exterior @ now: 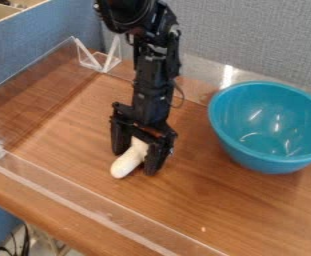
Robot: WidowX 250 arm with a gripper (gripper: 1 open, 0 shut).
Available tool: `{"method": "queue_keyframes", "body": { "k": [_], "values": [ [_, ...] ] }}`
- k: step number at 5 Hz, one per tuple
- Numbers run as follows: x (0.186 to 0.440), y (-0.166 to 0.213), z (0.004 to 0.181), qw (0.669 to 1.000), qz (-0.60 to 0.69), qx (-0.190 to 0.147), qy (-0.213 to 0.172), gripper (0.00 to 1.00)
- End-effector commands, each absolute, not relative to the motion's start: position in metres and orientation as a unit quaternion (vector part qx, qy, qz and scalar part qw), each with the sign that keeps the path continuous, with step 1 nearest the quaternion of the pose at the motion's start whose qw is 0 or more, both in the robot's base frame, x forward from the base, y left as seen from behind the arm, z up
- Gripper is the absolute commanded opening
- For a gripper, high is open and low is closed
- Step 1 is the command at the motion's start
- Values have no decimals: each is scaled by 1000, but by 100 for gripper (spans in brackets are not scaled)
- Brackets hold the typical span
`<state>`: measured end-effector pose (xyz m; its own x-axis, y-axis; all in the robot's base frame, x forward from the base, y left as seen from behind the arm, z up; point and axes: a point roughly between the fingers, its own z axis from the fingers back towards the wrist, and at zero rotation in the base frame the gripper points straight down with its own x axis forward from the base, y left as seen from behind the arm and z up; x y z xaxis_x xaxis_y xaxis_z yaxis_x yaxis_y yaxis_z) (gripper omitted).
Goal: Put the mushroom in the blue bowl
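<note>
The single camera looks down at a slant from above the wooden tabletop (231, 211), facing the arm.

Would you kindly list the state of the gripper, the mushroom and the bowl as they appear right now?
Gripper: open, lowered around the mushroom.
Mushroom: lying on its side on the table, cap partly hidden by the gripper.
Blue bowl: upright, nothing visible inside.
</note>
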<state>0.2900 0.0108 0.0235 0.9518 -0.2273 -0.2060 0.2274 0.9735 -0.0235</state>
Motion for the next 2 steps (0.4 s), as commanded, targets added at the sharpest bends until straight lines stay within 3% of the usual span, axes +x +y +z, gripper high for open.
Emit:
{"method": "queue_keyframes", "body": {
  "k": [1,2],
  "values": [
    [295,13,35,993,-94,-1,78,0],
    [290,9,44,995,-78,-8,67,0]
  ]
}}
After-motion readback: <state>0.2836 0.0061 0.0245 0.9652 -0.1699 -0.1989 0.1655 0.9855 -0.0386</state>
